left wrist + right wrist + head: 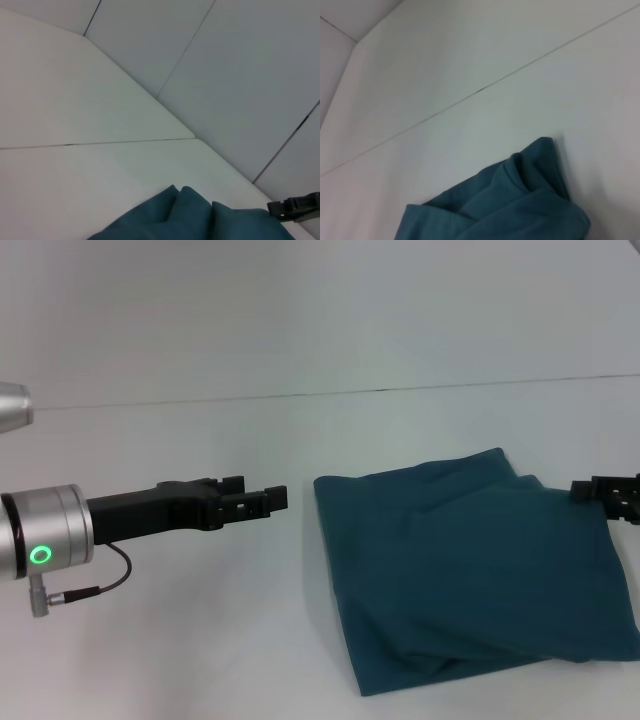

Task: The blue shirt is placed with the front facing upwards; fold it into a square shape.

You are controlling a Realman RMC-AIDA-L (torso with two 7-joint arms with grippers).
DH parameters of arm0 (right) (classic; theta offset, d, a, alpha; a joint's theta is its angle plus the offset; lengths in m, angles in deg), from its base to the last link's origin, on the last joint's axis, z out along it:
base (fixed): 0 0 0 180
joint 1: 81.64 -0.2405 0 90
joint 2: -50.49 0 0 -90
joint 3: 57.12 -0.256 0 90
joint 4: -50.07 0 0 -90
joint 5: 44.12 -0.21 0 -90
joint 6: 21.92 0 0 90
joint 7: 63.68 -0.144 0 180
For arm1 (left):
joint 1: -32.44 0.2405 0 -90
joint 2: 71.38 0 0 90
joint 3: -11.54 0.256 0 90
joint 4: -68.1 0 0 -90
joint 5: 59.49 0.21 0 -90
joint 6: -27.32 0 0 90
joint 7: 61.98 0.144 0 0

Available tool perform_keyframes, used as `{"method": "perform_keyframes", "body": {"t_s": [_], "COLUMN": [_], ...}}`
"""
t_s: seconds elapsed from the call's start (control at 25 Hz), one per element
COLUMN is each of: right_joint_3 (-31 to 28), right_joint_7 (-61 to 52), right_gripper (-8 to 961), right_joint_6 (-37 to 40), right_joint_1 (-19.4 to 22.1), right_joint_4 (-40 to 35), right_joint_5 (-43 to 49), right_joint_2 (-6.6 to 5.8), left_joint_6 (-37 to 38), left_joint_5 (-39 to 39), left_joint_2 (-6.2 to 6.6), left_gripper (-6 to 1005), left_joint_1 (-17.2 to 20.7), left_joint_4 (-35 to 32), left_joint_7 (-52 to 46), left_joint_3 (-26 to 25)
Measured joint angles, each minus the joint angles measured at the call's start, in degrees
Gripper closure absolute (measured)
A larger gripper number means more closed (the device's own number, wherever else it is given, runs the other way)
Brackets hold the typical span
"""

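Nearest us, shirt: the blue shirt (475,575) lies on the white table (180,660), right of centre, already folded into a rough, layered square; no print or collar shows, only plain cloth.

Front edge: we see the near corner thick with stacked layers, slightly splayed.

Left hand: our left hand (262,499) hovers just left of the shirt's far left corner, apart from the cloth, holding nothing; we cannot tell how far its fingers are parted.

Right hand: our right hand (612,496) sits at the shirt's far right corner, partly cut off by the edge of the head view; we cannot tell whether it touches or pinches the fabric.

Far edge: both wrist views show the far corners humped and rumpled, not flat.

Handling: we judge the cloth light, soft and limp; it will sag and slide over itself, with nothing fragile about it.

Where to hold: we would pinch all layers together at the far corners, never a single ply.

Progress: we judge the fold nearly done, with squaring left.
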Motion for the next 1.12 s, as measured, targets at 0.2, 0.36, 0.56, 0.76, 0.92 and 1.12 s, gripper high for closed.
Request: {"method": "perform_keyframes", "body": {"t_s": [0.2, 0.36, 0.56, 0.76, 0.92, 1.12], "right_joint_3": [0.6, 1.1, 1.3, 1.4, 1.1, 1.2], "right_joint_7": [-1.1, -1.2, -1.6, -0.9, -0.4, -0.3], "right_gripper": [193, 195, 197, 199, 201, 203], "right_joint_6": [-2.1, -2.3, -1.9, -2.3, -2.8, -4.5], "right_joint_1": [-0.7, -0.7, 0.2, 0.7, 0.3, -0.9], "right_joint_4": [0.5, 0.5, 1.5, 2.7, 2.7, 2.4], "right_joint_5": [0.0, 0.0, 0.0, -0.1, -1.0, -3.1], "right_joint_2": [0.32, 0.50, 0.19, 0.40, 1.02, 1.91], "left_joint_6": [0.0, 0.0, 0.0, 0.0, 0.0, 0.0], "left_joint_5": [0.0, 0.1, 0.2, 0.4, 0.5, 0.5], "left_joint_2": [0.00, 0.00, 0.00, 0.00, 0.00, 0.00], "left_gripper": [111, 111, 111, 111, 112, 112], "left_joint_1": [-0.1, -0.1, -0.1, 0.0, 0.0, 0.1], "left_joint_4": [0.0, 0.0, 0.1, 0.1, 0.1, 0.1], "left_joint_7": [0.2, 0.3, 0.3, 0.5, 0.7, 0.8], "left_joint_3": [0.0, 0.0, 0.0, 0.0, 0.0, 0.1]}}
